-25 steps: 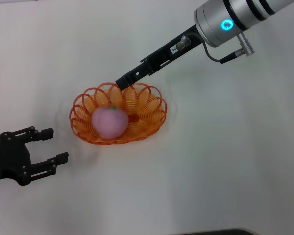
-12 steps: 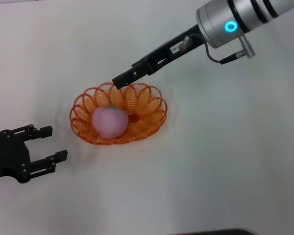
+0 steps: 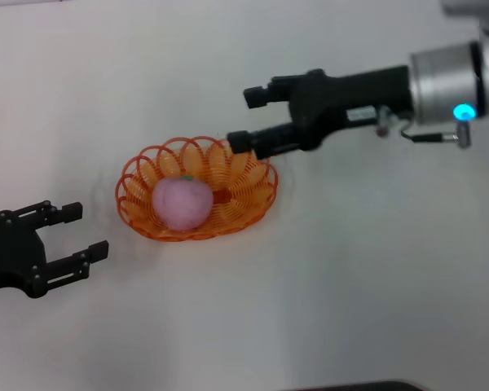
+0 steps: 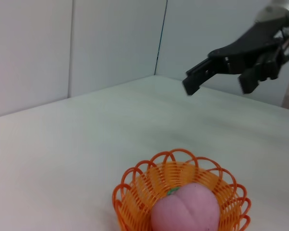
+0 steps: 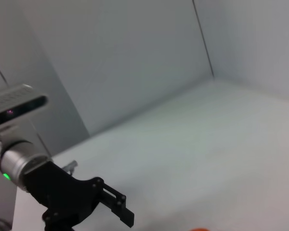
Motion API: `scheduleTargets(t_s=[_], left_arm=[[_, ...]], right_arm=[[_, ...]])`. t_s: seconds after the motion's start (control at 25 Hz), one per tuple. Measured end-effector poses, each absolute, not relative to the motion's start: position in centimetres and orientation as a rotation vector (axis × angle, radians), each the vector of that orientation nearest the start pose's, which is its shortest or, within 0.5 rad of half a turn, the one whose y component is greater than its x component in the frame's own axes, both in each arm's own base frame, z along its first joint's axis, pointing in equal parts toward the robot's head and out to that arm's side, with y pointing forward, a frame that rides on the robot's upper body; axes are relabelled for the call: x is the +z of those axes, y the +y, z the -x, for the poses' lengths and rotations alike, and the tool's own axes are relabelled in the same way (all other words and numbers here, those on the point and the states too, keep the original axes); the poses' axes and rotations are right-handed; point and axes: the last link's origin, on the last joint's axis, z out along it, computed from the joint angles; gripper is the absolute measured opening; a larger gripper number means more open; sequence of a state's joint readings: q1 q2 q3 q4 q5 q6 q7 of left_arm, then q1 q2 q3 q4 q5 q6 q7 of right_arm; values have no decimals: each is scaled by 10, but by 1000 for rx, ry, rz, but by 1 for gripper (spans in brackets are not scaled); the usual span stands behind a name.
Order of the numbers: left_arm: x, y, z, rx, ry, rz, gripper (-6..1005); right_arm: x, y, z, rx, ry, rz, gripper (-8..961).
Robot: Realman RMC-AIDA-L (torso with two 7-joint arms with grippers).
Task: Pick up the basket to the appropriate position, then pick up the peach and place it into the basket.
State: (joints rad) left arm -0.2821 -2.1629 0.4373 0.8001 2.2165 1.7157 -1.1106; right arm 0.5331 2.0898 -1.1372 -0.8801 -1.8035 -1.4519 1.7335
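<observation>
White desk [image 3: 375,277] fills our head view, bare apart from the task's things. We see the basket [image 3: 257,195] left of centre with the peach [image 3: 182,203] lying inside it, toward its left half. We judge both steps done: the fruit is in, and what is left is only for the arms to clear away. Our right pincer [image 3: 246,116] hovers at the far right rim of the basket, its fingers spread wide with nothing between them, and the lower finger hangs well above the rim without touching it. Our left pincer [image 3: 80,231] rests near and to the left, apart from the basket, also spread and empty.

From our left wrist, grey wall panels stand behind the desk. The basket [image 4: 130,187] sits low in view with the peach [image 4: 185,211] nestled in it, and the right pincer [image 4: 216,79] hangs above and beyond, parted and holding nothing.

From our right wrist we see pale walls and the left pincer [image 5: 118,207] farther off; only a sliver of orange shows.
</observation>
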Motion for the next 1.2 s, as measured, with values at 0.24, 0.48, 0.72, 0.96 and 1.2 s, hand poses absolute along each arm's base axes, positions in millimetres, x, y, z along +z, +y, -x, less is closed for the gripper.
scheduleTargets(t_s=[0.24, 0.48, 0.72, 0.96, 1.2], left_arm=[[5, 236, 331, -589, -590, 2652, 698], [2, 234, 331, -603, -599, 2657, 698], [1, 234, 331, -606, -600, 2661, 698], [-1, 232, 331, -613, -605, 2665, 698], [-1, 232, 331, -609, -604, 2668, 698]], right_arm=[[-25, 305, -235, 802, 482, 2799, 919], [-36, 268, -281, 831, 406, 2706, 919], [-51, 230, -310, 851, 319, 2586, 919], [-57, 220, -317, 828, 309, 2568, 919], [-60, 215, -321, 805, 330, 2573, 919]])
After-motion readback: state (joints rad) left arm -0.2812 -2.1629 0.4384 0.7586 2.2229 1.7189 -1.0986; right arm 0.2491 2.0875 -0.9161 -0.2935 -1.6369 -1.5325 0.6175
